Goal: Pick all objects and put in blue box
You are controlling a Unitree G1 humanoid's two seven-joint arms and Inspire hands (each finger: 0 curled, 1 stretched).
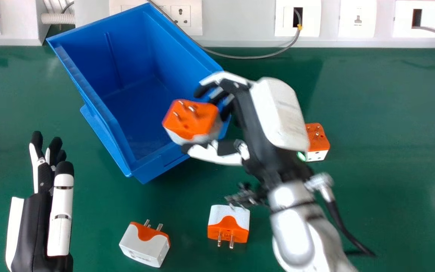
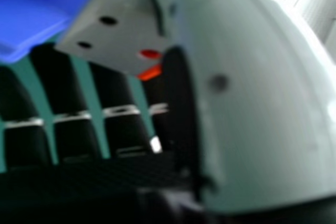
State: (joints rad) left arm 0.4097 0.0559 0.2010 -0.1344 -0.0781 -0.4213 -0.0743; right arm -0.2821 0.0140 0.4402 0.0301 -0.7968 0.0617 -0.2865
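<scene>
Blue box: One open-topped box (image 1: 132, 102) sits at an angle on the green table (image 1: 383, 181), its far rim beside the wall panel (image 1: 236, 22) and its near corner jutting out.
Orange-and-white adapters: Four in all; one (image 1: 191, 121) is up over the box's near side, one (image 1: 316, 139) sits right of the right hand (image 1: 278, 113), and two, (image 1: 145, 243) and (image 1: 229, 224), lie apart nearer the robot.
Right fingers: Curled with the thumb, gripping the raised adapter.
Left hand (image 1: 32, 230): Fingers extended, well apart from the box.
</scene>
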